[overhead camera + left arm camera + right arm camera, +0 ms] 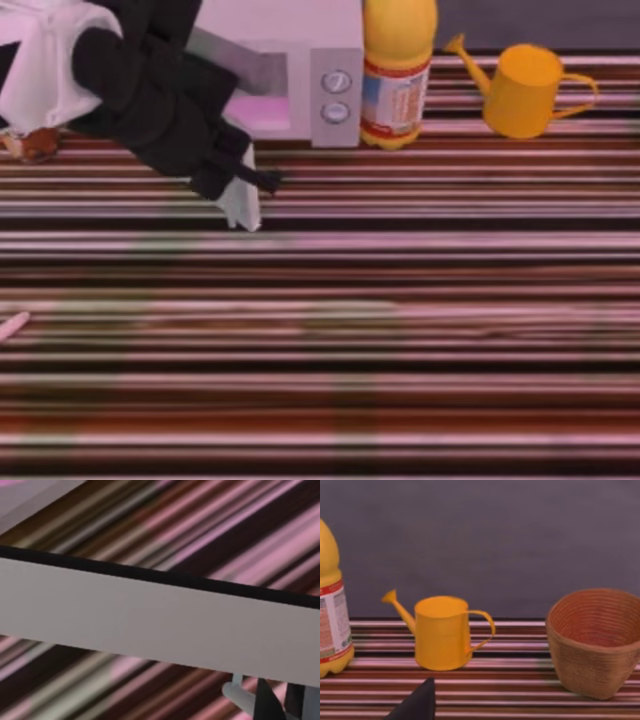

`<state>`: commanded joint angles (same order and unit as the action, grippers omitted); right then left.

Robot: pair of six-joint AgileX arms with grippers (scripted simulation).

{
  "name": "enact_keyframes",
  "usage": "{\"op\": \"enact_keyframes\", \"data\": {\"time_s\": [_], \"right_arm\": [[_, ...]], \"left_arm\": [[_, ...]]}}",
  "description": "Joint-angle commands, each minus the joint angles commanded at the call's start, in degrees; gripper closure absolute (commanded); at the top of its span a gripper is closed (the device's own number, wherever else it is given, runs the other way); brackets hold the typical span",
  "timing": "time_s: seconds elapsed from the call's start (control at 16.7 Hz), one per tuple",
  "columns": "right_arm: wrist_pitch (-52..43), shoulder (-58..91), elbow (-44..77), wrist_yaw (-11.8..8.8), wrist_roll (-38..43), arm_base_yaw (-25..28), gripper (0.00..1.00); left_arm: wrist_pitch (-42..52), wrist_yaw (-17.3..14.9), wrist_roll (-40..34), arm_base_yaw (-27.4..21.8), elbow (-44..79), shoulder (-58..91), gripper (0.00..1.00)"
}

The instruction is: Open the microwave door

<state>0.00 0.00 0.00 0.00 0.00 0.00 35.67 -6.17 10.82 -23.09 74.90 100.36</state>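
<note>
Your left tool (pixel 262 181) sits at the outer edge of the microwave door (pixel 243 200), which stands swung out from the microwave (pixel 300 60) toward the front of the desk (pixel 400 320), leaving the pale cavity showing. The arm covers most of the tool, so you cannot tell whether its fingers pinch the door edge or merely rest against it. In the left wrist view the door (pixel 150 615) crosses the picture as a broad grey band over the striped desk. The microwave stands at the back of the desk, left of centre, its two silver knobs (pixel 336 97) facing forward. Just beside it on the right stands an orange bottle (pixel 397 70), then a yellow watering can (pixel 525 90). The right wrist view also shows a woven basket (pixel 595 640); your right tool is out of the top view.
</note>
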Motion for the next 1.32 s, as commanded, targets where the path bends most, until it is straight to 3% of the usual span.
{"op": "enact_keyframes", "data": {"time_s": [1.32], "right_arm": [[0.0,0.0,0.0,0.0,0.0,0.0,0.00]], "left_arm": [[-0.3,-0.8,1.5,0.6,-0.4,-0.9,1.00]]}}
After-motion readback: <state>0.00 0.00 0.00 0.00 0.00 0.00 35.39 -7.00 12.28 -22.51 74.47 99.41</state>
